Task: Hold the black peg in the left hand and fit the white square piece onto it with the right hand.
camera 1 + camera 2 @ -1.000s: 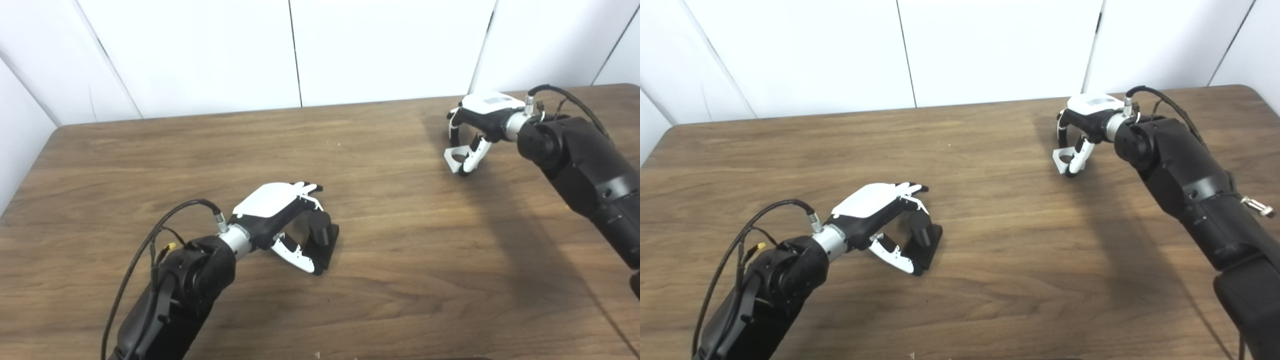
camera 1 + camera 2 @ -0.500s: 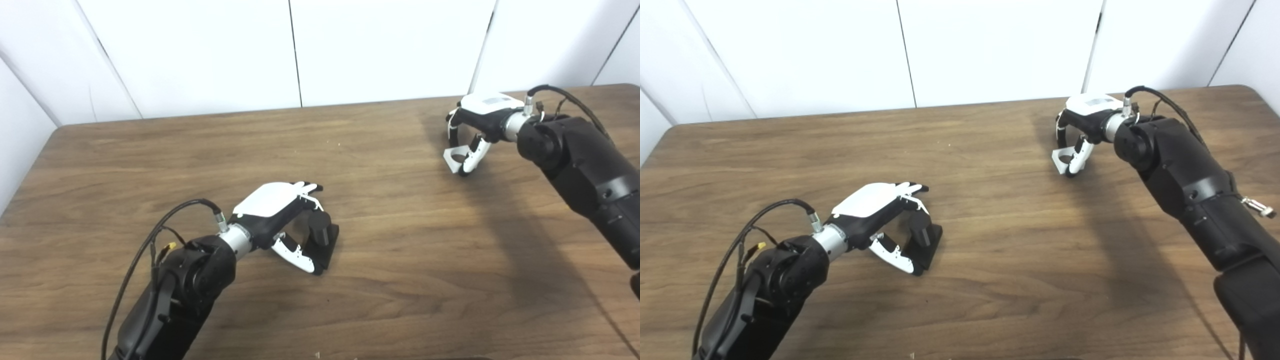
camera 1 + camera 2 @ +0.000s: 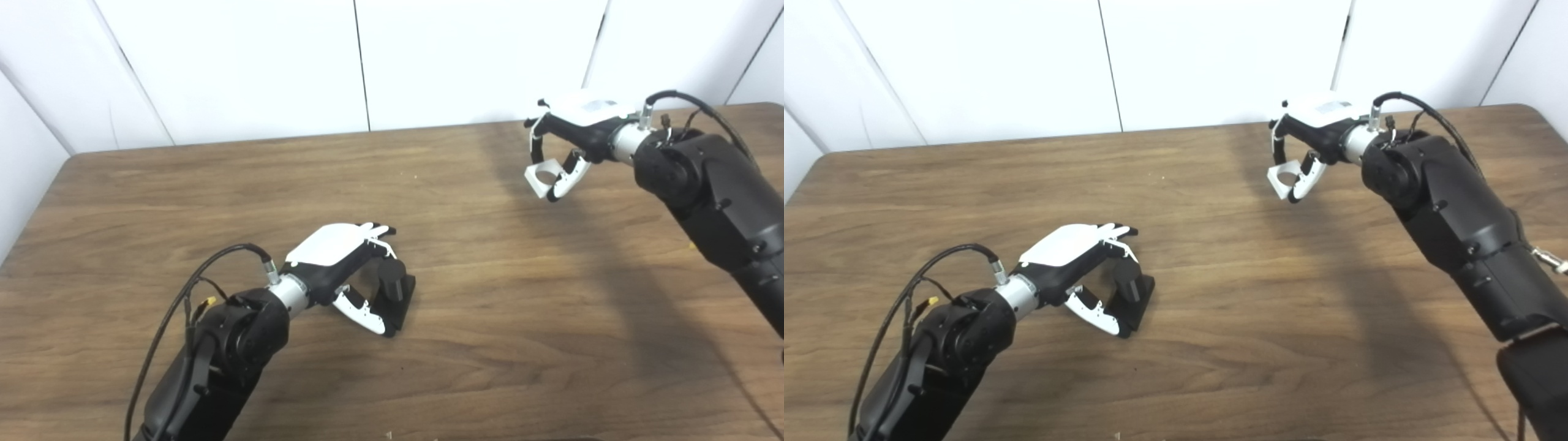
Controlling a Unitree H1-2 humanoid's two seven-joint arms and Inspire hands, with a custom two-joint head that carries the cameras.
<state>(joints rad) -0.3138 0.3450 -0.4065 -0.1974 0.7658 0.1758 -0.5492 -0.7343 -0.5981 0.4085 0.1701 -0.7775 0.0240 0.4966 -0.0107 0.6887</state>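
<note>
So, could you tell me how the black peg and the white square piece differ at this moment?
The black peg is dark and blocky, a round post on a base; the white square piece is pale and flat with a round hole. The peg rests on the table within the left hand; the white piece is lifted clear of the table, pinched by the right hand. The peg sits near the middle, the piece at far right. Each has a hand around it.
</note>
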